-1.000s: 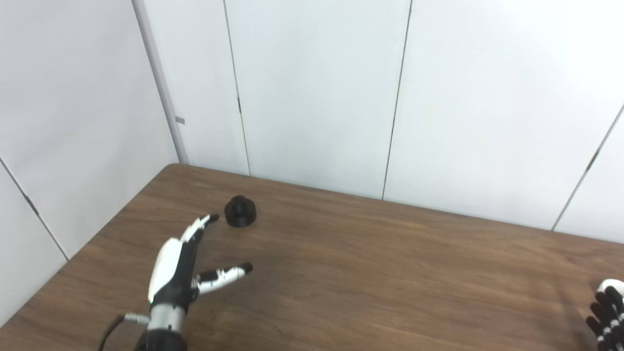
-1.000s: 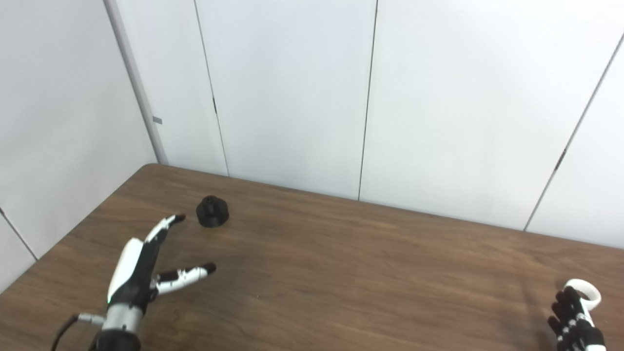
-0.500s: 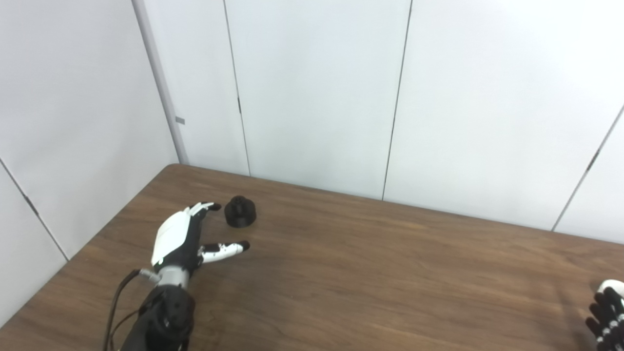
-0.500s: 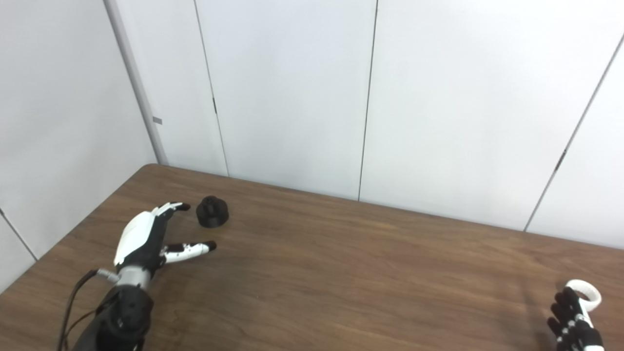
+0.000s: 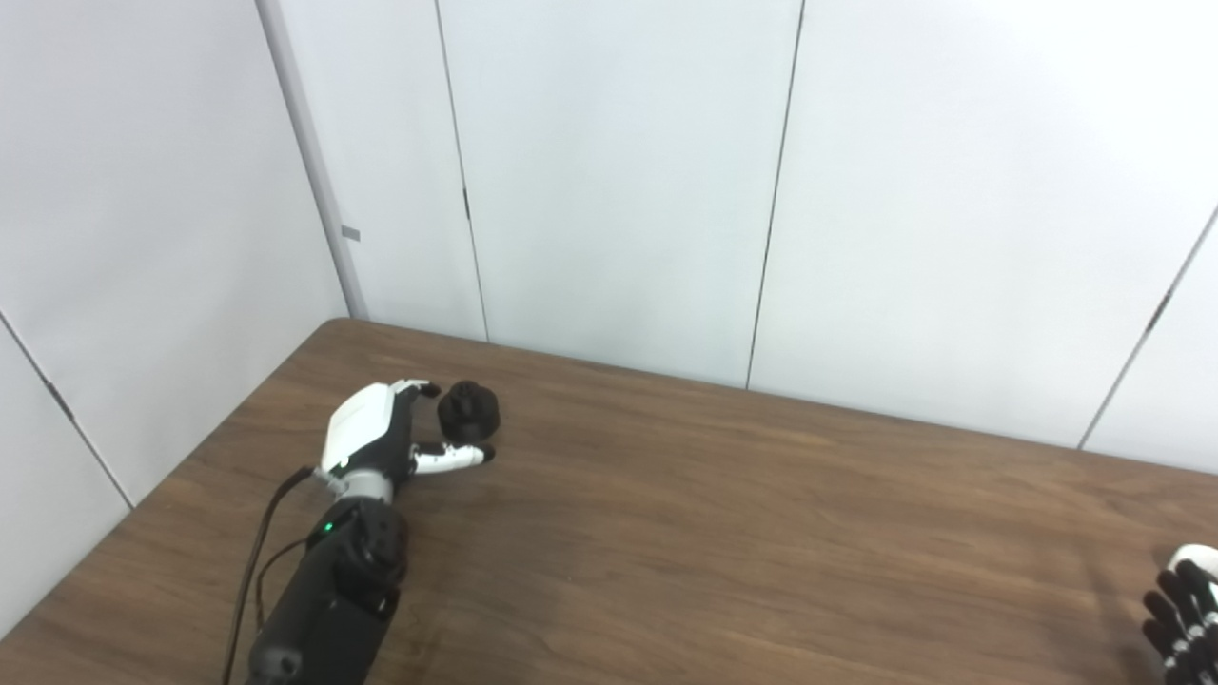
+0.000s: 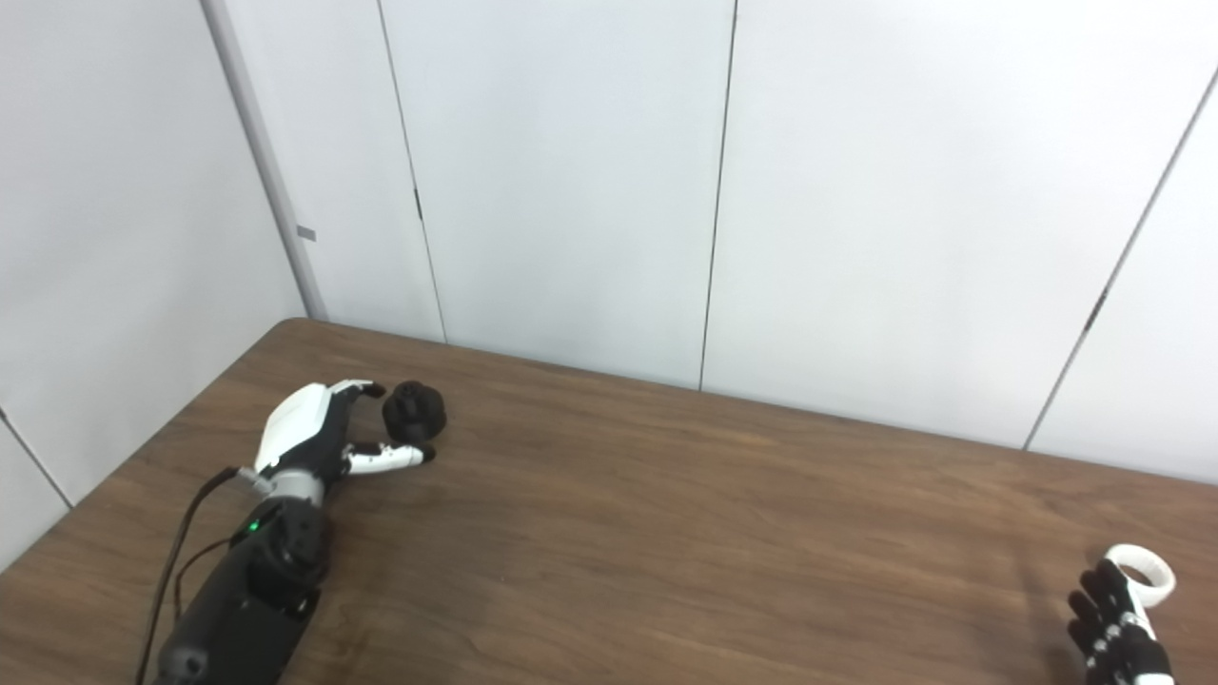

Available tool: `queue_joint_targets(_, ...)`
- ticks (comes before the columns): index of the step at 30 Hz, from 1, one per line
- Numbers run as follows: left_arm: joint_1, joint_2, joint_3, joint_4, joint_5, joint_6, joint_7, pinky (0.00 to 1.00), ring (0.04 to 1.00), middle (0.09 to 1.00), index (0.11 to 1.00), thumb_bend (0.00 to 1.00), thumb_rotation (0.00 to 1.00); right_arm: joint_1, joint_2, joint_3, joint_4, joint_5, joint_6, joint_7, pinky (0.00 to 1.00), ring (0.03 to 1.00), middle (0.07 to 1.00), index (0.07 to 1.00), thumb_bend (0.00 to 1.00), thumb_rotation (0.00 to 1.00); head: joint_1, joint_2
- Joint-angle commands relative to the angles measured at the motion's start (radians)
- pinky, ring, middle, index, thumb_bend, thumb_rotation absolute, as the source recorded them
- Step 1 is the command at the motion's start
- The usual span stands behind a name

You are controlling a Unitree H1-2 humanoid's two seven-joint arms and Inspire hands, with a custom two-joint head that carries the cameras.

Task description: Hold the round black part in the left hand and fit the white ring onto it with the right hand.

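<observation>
One round black part (image 6: pixel 414 412) at ten o'clock on the table (image 6: pixel 666 533). One white ring (image 6: pixel 1145 575) at four o'clock. Two robot hands: left hand (image 6: pixel 319 440) at nine o'clock, right hand (image 6: pixel 1115 639) at five o'clock. One table.

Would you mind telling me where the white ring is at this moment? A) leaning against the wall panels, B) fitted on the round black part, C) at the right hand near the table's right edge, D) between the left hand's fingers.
C: the white ring sits at the fingers of the right hand at the table's right edge, far from the round black part beside the left hand.
</observation>
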Motion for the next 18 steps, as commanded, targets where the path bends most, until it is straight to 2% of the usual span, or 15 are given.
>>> queue_joint_targets(1,-0.063,0.042,-0.005,0.008,0.014,0.001,0.03,1.0,0.986,0.933,0.824,0.96,0.37,0.08,0.056,0.019,0.074,0.01,0.004,-0.006,1.0,0.987,0.999,1.0,0.57,1.0,0.001,0.001)
queue_joint_targets(9,-0.132,0.068,-0.043,0.114,0.019,0.015,0.038,1.0,0.986,0.932,0.82,0.96,0.37,0.086,0.061,0.02,0.067,0.012,0.001,-0.006,1.0,0.979,0.989,1.0,0.56,1.0,-0.01,0.002)
queue_joint_targets(18,-0.176,0.07,-0.059,0.183,0.022,0.037,0.033,1.0,0.994,0.937,0.82,0.96,0.35,0.088,0.064,0.019,0.069,0.017,-0.004,-0.004,1.0,0.977,0.984,1.0,0.58,1.0,-0.015,0.005)
